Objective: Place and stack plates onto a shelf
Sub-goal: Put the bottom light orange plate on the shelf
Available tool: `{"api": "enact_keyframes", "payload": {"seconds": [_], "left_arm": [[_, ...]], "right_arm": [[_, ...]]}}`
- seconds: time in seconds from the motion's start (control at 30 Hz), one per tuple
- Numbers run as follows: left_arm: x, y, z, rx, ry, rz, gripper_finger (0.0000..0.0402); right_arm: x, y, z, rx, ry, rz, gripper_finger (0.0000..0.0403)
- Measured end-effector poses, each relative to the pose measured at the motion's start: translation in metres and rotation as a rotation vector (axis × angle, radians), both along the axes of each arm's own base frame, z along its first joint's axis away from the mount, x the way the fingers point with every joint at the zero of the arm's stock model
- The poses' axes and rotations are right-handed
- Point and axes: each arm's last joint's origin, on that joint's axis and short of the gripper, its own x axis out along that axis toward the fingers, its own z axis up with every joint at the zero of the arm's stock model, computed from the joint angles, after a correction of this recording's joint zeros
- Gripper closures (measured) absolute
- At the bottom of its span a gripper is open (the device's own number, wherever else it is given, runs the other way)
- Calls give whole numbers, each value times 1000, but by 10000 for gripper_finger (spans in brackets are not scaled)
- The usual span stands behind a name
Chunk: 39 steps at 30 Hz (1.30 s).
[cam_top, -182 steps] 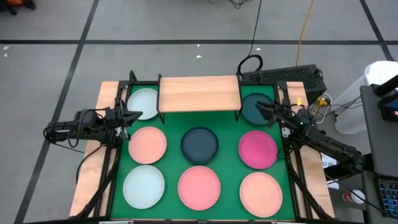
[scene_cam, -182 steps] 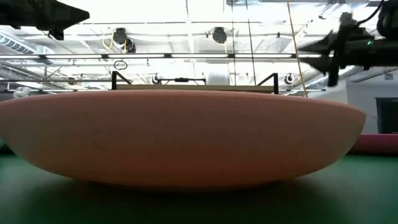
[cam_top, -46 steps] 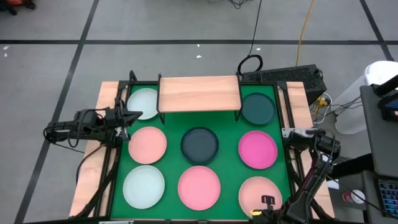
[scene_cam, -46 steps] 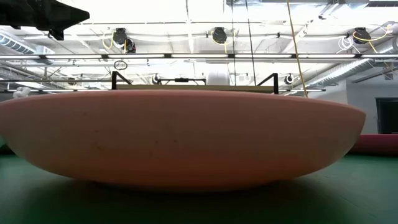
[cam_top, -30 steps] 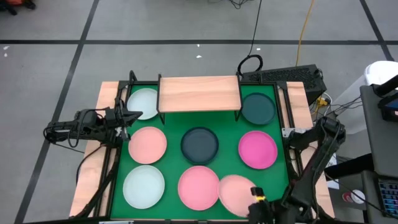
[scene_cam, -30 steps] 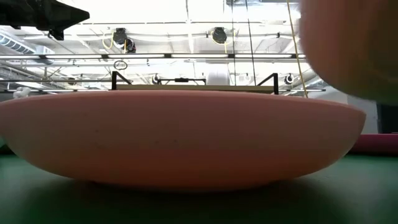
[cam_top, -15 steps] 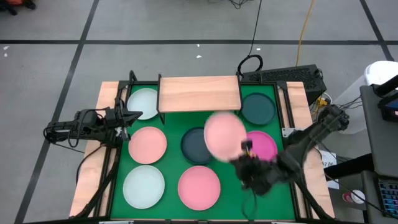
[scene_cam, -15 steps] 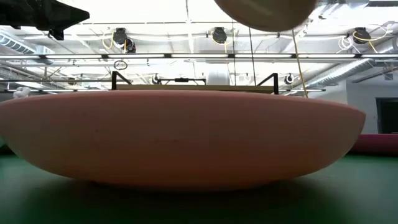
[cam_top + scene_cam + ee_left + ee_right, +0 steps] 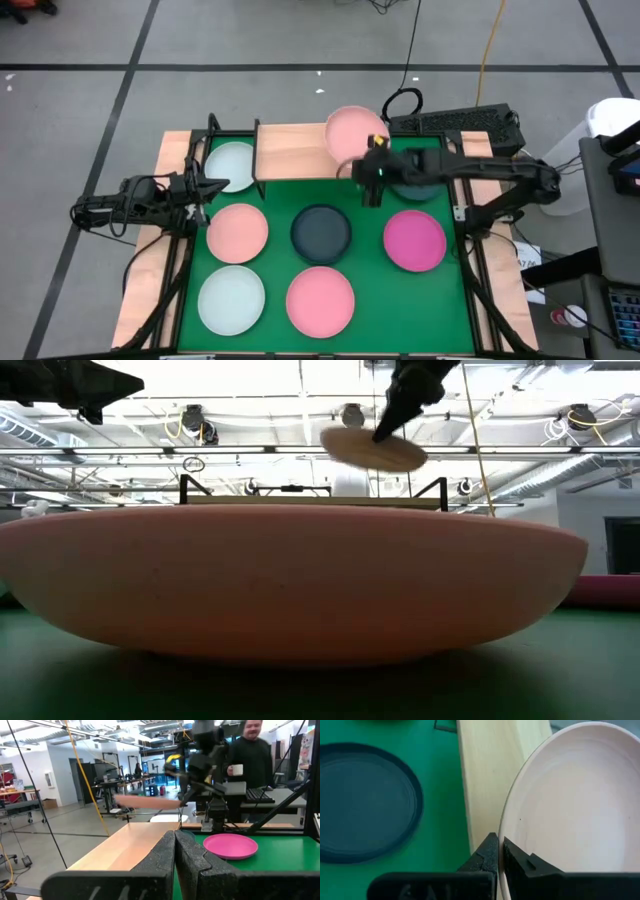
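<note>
**Salmon plate arrives over the shelf**

The right tool (image 9: 368, 172), pinching the salmon plate (image 9: 356, 133) by its rim, has carried it from the surface's near corner to above the shelf (image 9: 300, 150) (right end); release comes next. The left tool (image 9: 207, 186), pressed together, waits.

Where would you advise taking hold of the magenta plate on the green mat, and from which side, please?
Judging from its pose, grip the magenta plate by its raised rim, one finger inside and one outside. It lies flat and shallow, so only the lip offers purchase. The edge facing the right arm's side seems best, as the right hand already pinches the salmon plate that way.
</note>
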Motion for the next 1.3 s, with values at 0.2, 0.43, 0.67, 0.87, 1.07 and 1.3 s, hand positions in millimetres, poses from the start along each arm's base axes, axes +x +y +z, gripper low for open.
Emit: {"api": "enact_keyframes", "payload": {"seconds": [0.2, 0.43, 0.67, 0.87, 1.07, 1.3], "left_arm": [[0, 0, 0, 0, 0, 0, 389], [0, 0, 0, 0, 0, 0, 389], [0, 0, 0, 0, 0, 0, 389], [0, 0, 0, 0, 0, 0, 389], [0, 0, 0, 0, 0, 0, 389], [0, 0, 0, 0, 0, 0, 389]], "right_arm": [[-3, -39, -23, 73, 18, -8, 403], [-1, -46, -63, 87, 9, 41, 402], [2, -45, -72, 92, -39, 80, 402], [2, -44, -70, 110, -60, 98, 402], [2, -43, -70, 125, -61, 112, 402], [1, -44, -71, 160, -73, 72, 401]]}}
